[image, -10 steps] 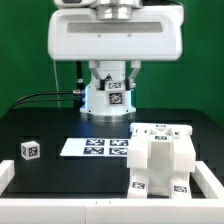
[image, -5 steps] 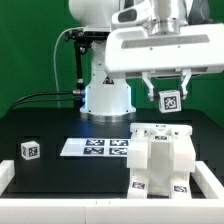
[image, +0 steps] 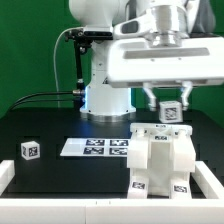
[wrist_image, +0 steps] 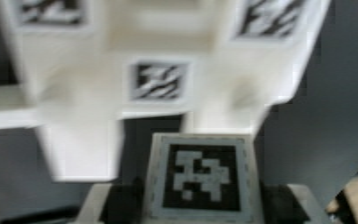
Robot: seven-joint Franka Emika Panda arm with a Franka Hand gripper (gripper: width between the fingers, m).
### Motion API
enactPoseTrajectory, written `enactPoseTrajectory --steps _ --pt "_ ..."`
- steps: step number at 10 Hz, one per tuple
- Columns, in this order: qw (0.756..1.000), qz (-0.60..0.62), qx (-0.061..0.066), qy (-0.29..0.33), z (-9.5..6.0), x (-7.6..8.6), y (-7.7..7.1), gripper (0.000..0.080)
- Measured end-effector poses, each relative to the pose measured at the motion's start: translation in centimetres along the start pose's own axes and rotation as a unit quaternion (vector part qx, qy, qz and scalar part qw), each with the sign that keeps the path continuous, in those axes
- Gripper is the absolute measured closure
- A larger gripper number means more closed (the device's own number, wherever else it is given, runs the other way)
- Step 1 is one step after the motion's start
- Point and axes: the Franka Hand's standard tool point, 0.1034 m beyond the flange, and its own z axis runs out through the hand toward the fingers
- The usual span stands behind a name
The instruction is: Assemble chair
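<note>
My gripper (image: 170,104) hangs at the exterior view's right, shut on a small white tagged block (image: 171,112), a loose piece of the chair. It hovers just above the back of the partly built chair (image: 158,160), a blocky white body bearing several tags. In the wrist view the held block (wrist_image: 201,172) fills the space between my fingers (wrist_image: 105,205), and the chair body (wrist_image: 158,80) lies beyond it. Whether the block touches the chair I cannot tell. Another tagged white cube (image: 29,150) sits alone at the exterior view's left.
The marker board (image: 97,147) lies flat on the black table, left of the chair. A white raised rim (image: 8,172) borders the table at the left and front. The arm's base (image: 106,98) stands behind the board.
The arm has swung from the middle to the exterior view's right, then dropped lower toward the chair, with the tagged block still held. The chair and cube have not moved.
</note>
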Motion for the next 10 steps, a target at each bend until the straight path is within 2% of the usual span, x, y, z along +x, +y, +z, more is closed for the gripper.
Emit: enactPoseTrajectory --steps 1,2,5,8,10 --pt "1.0 -0.023 -0.001 0.004 0.0 0.3 -1.0 0.0514" --pt "1.0 -0.023 -0.007 0.014 0.0 0.2 -0.2 0.0514" --pt "1.0 -0.027 -0.007 0.011 0.1 0.0 -0.2 0.0514" --pt "0.999 -0.047 -0.013 0.006 1.0 -0.9 -0.3 0.0514" --pt "0.999 -0.05 -0.016 0.014 1.1 -0.8 0.0 0.0514"
